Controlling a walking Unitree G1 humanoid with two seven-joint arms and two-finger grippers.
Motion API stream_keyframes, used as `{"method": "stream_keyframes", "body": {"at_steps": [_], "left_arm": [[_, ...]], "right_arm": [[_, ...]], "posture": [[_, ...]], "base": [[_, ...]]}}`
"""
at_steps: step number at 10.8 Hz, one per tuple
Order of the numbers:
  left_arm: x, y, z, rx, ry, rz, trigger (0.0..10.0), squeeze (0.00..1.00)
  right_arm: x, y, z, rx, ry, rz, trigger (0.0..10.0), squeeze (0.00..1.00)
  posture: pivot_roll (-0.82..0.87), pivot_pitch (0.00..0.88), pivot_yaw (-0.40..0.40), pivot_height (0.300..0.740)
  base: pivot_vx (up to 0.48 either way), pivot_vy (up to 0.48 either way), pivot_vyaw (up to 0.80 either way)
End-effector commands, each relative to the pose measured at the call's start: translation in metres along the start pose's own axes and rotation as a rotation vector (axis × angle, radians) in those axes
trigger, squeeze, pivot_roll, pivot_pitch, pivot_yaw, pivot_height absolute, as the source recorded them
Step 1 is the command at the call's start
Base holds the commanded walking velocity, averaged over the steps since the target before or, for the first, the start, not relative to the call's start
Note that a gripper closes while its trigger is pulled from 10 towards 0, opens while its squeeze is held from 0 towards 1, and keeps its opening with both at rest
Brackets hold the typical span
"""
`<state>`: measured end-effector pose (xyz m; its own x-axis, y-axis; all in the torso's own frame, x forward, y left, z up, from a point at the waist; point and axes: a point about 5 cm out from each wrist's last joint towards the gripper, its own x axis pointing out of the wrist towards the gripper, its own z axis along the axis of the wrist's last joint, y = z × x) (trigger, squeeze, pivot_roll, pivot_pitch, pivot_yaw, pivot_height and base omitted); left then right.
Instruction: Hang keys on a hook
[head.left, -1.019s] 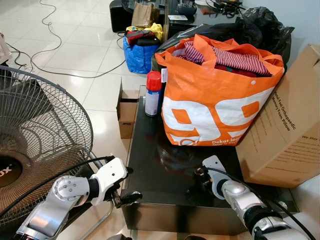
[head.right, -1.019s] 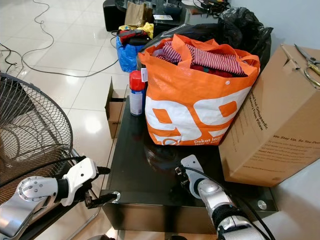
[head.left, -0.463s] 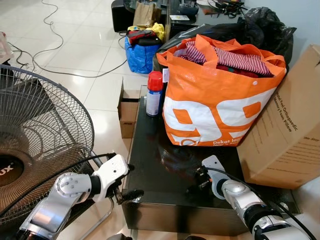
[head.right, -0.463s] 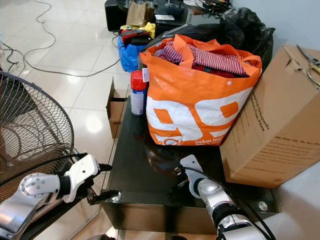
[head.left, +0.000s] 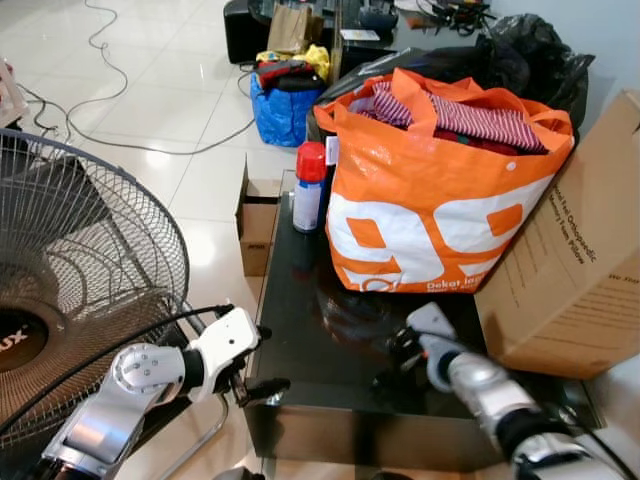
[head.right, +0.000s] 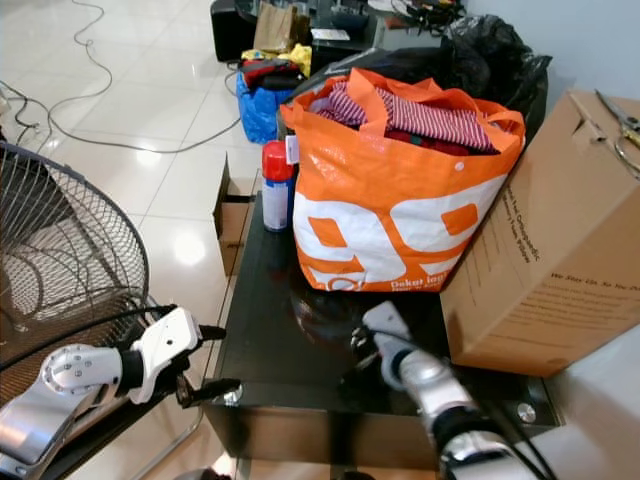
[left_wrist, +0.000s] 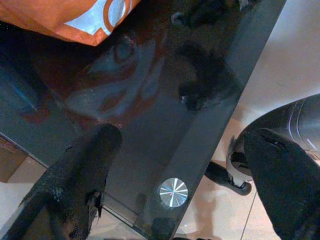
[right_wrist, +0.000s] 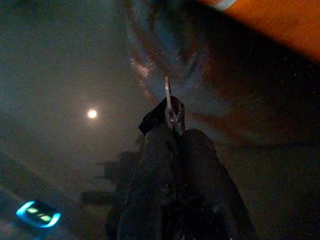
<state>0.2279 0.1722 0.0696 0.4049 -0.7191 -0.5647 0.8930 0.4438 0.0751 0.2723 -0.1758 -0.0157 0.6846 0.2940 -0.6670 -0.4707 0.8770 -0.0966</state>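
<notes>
My right gripper (head.left: 390, 368) is low over the near part of the black glass table (head.left: 305, 330), in front of the orange bag. Its fingers (right_wrist: 160, 150) are pressed together in the right wrist view, with a thin metal key (right_wrist: 168, 102) sticking out from between their tips. My left gripper (head.left: 262, 362) hovers at the table's near left corner. The left wrist view shows its two black fingers (left_wrist: 80, 175) spread wide apart, with nothing between them.
An orange shopping bag (head.left: 440, 190) full of clothes stands mid-table, a red-capped spray can (head.left: 307, 187) to its left and a large cardboard box (head.left: 575, 260) on the right. A standing fan (head.left: 70, 270) crowds my left side. Bags and cables lie on the tiled floor beyond.
My right arm has risen a little off the table top and is blurred with motion. The left arm has barely moved.
</notes>
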Motion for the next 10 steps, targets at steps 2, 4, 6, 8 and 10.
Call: {"method": "stream_keyframes", "body": {"at_steps": [2,4,6,8,10], "left_arm": [[0.000,-0.001,-0.001,0.006,0.002,0.010,10.0,0.63],[0.004,-0.002,0.000,0.006,-0.003,0.007,10.0,0.63],[0.007,-0.001,0.002,0.006,-0.008,0.005,10.0,0.63],[0.007,0.001,0.002,0.001,-0.009,0.004,10.0,0.63],[0.006,0.001,0.001,-0.002,-0.008,0.007,10.0,0.63]], "right_arm": [[-0.013,-0.016,0.020,0.166,-0.139,-0.005,0.0,0.00],[-0.019,-0.013,0.009,0.141,-0.115,0.014,0.0,0.00],[-0.024,-0.004,0.009,0.108,-0.105,0.043,10.0,0.00],[-0.027,0.007,0.014,0.097,-0.102,0.108,10.0,1.00],[-0.031,0.009,0.015,0.100,-0.100,0.131,10.0,1.00]], "posture": [[-0.03,0.000,-0.063,0.732],[-0.04,0.000,-0.062,0.732],[-0.04,0.000,-0.063,0.732],[-0.04,0.000,-0.066,0.732],[-0.03,0.000,-0.074,0.732]], "base": [[0.000,0.000,0.00],[0.000,0.000,0.00],[0.000,0.000,0.00],[0.000,0.000,0.00],[0.000,0.000,0.00]]}}
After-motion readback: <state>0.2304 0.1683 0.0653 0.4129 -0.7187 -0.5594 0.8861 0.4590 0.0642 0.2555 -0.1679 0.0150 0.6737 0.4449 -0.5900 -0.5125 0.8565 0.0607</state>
